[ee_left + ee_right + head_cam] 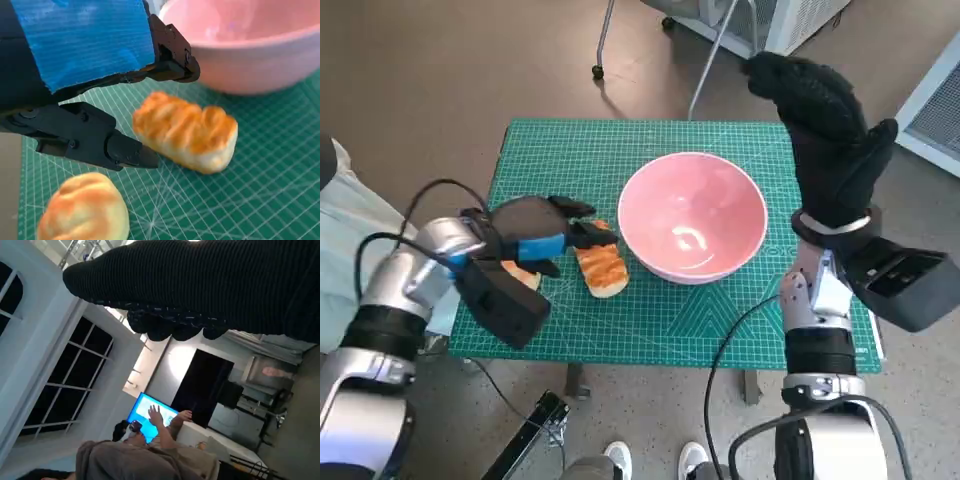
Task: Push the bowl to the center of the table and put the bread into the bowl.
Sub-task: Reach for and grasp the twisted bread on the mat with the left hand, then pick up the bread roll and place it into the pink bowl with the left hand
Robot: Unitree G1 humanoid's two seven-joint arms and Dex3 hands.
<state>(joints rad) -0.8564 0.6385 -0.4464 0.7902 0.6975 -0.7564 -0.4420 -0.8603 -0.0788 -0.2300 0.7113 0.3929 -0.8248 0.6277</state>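
Your bread [186, 131], a striped oblong roll, lies on the green cutting mat [720, 320] just beside the pink bowl [692, 215], which already sits near the middle of the bench [650, 135]; so you look to be on the pick-up step. Your left hand [545, 240] hovers at the roll with fingers [125, 150] parted, holding nothing. Next, bring them down astride the roll and close. A second, rounder bun [82, 212] lies close by; don't nudge it. Your right hand [830, 140] is raised beside the bowl, empty, fingers together. Brown floor surrounds the bench; a person [150, 450] is at its near side.
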